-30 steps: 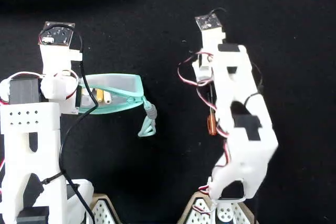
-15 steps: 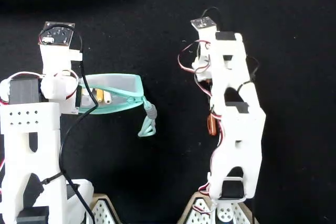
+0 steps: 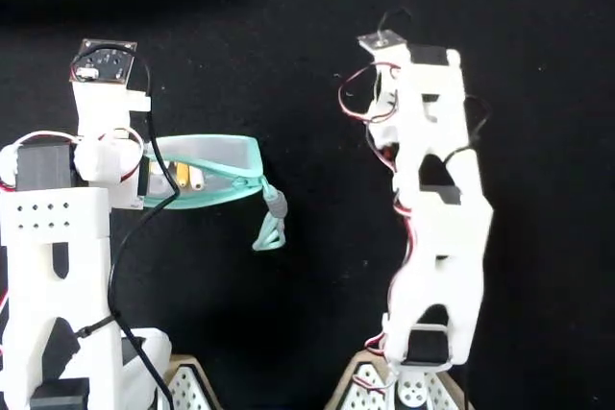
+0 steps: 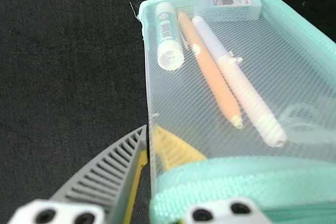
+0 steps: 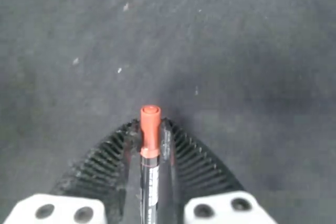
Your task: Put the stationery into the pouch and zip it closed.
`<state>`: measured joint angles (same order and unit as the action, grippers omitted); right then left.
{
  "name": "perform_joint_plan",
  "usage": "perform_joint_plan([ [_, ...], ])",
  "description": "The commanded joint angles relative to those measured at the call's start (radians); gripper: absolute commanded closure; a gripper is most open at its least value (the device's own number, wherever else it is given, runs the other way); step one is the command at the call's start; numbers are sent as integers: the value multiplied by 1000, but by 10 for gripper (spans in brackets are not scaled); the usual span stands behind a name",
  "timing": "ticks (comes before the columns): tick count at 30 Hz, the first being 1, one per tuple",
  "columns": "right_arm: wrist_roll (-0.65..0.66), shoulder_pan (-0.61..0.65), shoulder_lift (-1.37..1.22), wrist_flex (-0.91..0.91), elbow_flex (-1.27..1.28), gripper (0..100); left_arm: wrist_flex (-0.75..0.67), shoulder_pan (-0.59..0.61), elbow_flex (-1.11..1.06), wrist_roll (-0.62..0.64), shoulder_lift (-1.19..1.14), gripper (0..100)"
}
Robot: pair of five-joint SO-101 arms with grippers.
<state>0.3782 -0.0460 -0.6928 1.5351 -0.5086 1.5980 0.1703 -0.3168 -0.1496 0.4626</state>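
The right arm [image 3: 432, 199] has swung straighter over the surface [image 3: 288, 45] since the earlier frame. The right end effector [image 5: 150, 129] grips a red-capped pen [image 5: 149, 156]; the left end effector [image 4: 148, 142] clamps the pouch [image 3: 216, 156] edge, well apart. The pen should probably approach aligned with the zip opening.

Showing as matt black cloth, faintly fuzzy and lint-flecked, across the desk [image 3: 288, 36]. Gleaming as translucent, fine-gridded mesh plastic on the pouch [image 4: 273, 72], giving way to woven mint cloth along its zip tape [image 4: 236, 182]. Shining smooth on the plastic pens [image 4: 210, 69] inside. Looking ribbed, matt grey plastic on the right pincer [image 5: 150, 127], around a glossy orange-capped marker [image 5: 150, 121]. Reading as matt white plastic on the arm shells [image 3: 442, 228].
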Motion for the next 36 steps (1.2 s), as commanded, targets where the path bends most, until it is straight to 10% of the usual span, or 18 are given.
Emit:
perform_joint_plan([
  [1, 2, 34, 263, 5, 111, 986, 2, 13, -54, 5, -15, 970],
  [22, -149, 434, 2130, -359, 1148, 986, 0, 5, -54, 8, -15, 970],
  [36, -138, 1026, 2410, -1062, 1517, 986, -5, 5, -64, 8, -15, 970],
])
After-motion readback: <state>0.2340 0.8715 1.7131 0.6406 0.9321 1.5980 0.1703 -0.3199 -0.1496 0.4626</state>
